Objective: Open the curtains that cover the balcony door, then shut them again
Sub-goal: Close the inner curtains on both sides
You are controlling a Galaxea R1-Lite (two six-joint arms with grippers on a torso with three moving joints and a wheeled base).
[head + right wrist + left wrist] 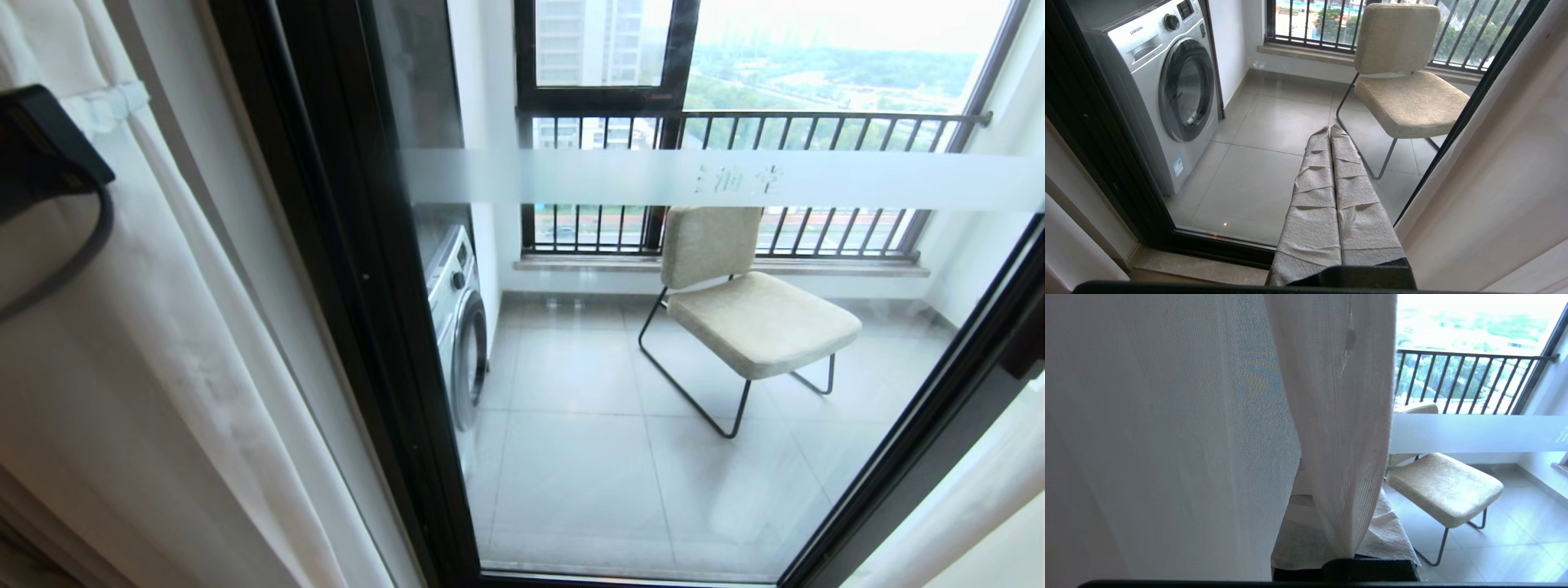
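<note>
The curtains are drawn to both sides. The left curtain [163,367] hangs beside the balcony door [343,286], whose glass with the frosted band [571,175] is uncovered. My left gripper [1341,477] is shut on a cream fold of that curtain [1339,416], with the sheer layer [1167,437] next to it. Only its black wrist part [41,147] shows in the head view, against the fabric. My right gripper [1329,130] is shut on nothing and points at the door's lower glass. The right curtain [1515,163] hangs beside it.
Behind the glass stand a silver washing machine [1163,90] and a beige chair [751,310] on the tiled balcony floor. A dark-framed window with a railing [735,122] closes the far side. The door's bottom track [1208,245] runs along the floor.
</note>
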